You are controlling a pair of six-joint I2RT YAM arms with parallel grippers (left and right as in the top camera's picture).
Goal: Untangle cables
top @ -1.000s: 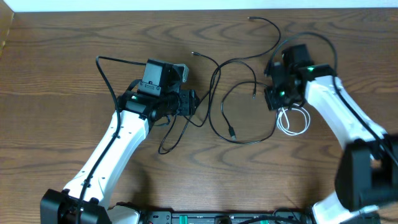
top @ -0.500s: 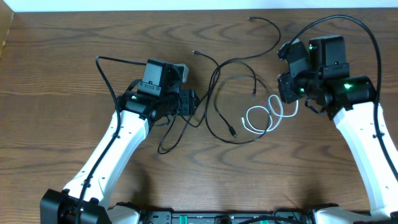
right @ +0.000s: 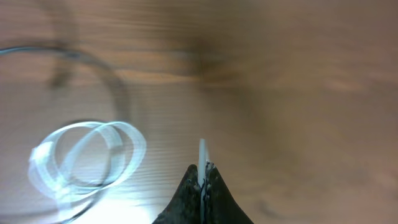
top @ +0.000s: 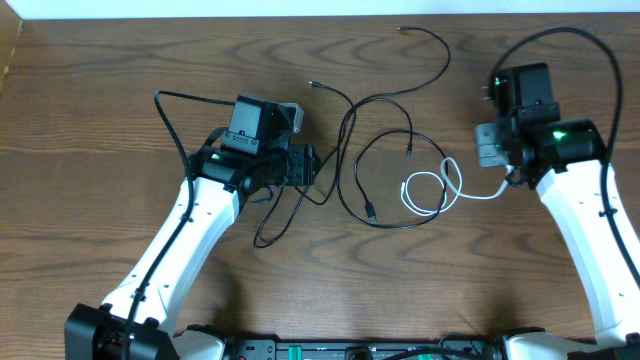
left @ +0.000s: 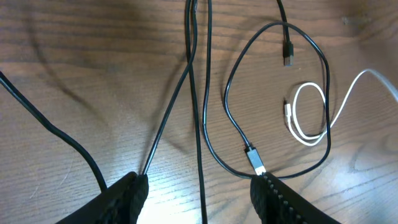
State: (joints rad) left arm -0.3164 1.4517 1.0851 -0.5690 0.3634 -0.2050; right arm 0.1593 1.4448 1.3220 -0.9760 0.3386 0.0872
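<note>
Right pincer (right: 202, 177): clamping the white cable (right: 87, 126) end, pulling farther right than before.
White cable: loop trailing rightward over the desk (top: 100, 80), crossing a black cable (left: 203, 124).
Left pincer (left: 199, 199): staying apart, straddling black cables.

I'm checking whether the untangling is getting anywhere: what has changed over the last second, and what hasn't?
The right gripper, shut on one end of the white cable, swung out to the right, away from the black cables. That drew a strand out of the white coil, whose loops slid left from where they lay. The left gripper stayed put, open over the black cables, which lie much as before.
</note>
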